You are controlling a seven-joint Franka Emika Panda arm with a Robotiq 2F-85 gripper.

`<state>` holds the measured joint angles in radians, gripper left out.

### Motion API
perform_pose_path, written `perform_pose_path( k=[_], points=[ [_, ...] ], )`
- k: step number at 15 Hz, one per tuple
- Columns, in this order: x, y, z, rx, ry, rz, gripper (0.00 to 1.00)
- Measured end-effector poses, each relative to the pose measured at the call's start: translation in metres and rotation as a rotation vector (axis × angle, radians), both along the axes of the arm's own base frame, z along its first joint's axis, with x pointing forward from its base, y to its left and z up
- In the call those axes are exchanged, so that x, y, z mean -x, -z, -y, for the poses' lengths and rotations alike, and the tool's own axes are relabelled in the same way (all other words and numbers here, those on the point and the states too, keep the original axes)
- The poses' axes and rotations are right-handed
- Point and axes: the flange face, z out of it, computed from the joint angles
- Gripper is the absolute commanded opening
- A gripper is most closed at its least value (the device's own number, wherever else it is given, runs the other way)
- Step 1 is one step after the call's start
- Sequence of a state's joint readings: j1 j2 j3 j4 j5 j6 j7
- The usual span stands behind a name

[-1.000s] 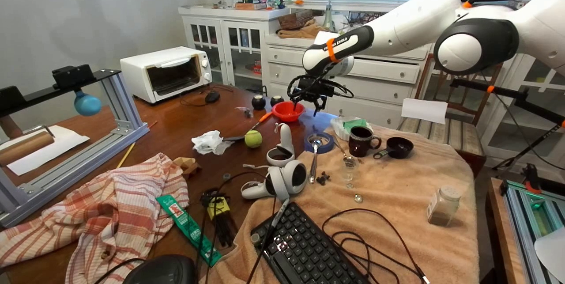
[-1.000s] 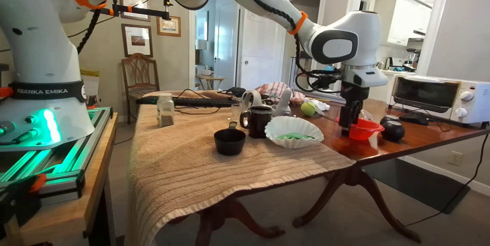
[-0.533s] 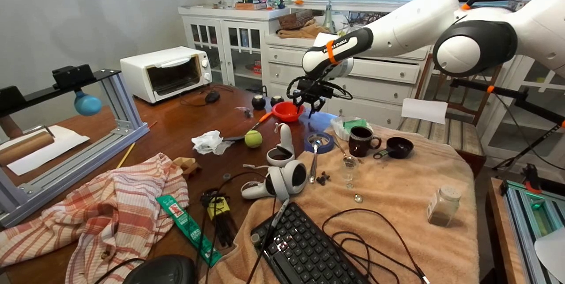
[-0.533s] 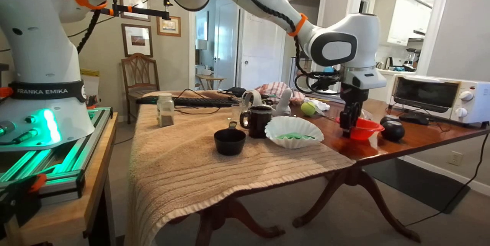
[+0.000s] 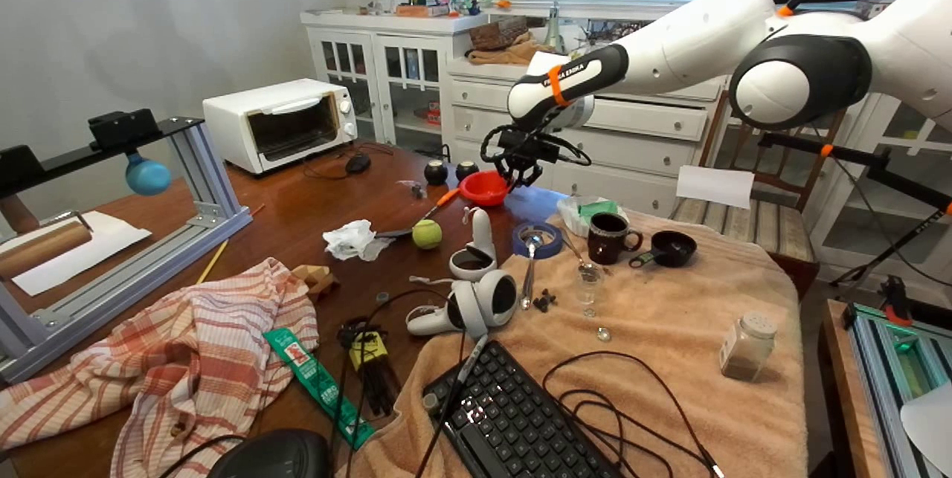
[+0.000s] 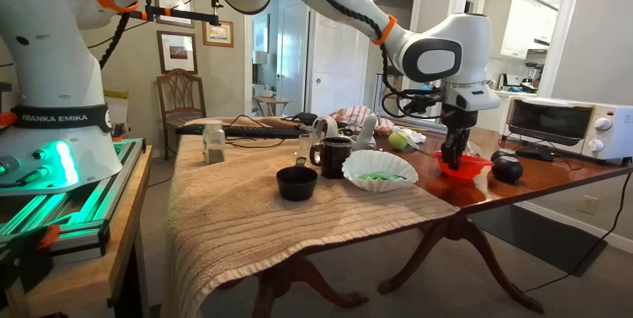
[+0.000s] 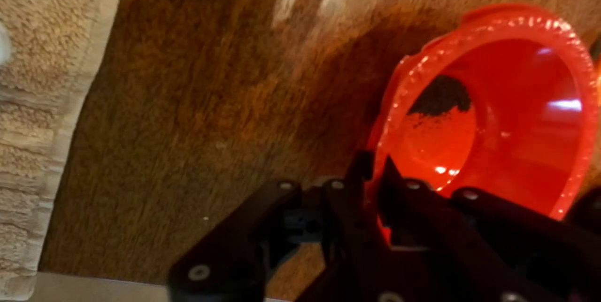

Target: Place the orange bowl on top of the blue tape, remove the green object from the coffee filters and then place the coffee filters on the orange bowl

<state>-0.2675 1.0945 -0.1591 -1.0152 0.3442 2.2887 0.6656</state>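
Over the last second my gripper (image 7: 375,170) has drawn its fingers nearly together, and the orange bowl (image 7: 500,116) has shifted slightly toward it, its rim now pinched between the tips. I read that as the grasp for the first placement, though I can't tell whether the bowl has left the wooden table (image 7: 211,104). The blue tape roll (image 5: 551,244) sits in front of the gripper, apart from it, in an exterior view, a metal spoon (image 5: 532,241) overlapping it, which could spoil a level seat.
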Motion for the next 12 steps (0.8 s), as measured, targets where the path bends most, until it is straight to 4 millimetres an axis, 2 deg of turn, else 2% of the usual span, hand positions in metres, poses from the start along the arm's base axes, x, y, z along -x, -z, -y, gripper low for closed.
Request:
perform_pose_path(
  k=[3, 8, 12],
  points=[
    [0.000, -0.002, -0.004, 0.013, -0.029, -0.004, 0.02],
    [0.012, -0.014, -0.014, 0.016, -0.228, -0.021, 0.02],
    [0.034, -0.046, -0.018, 0.024, -0.379, -0.034, 0.02]
  ],
)
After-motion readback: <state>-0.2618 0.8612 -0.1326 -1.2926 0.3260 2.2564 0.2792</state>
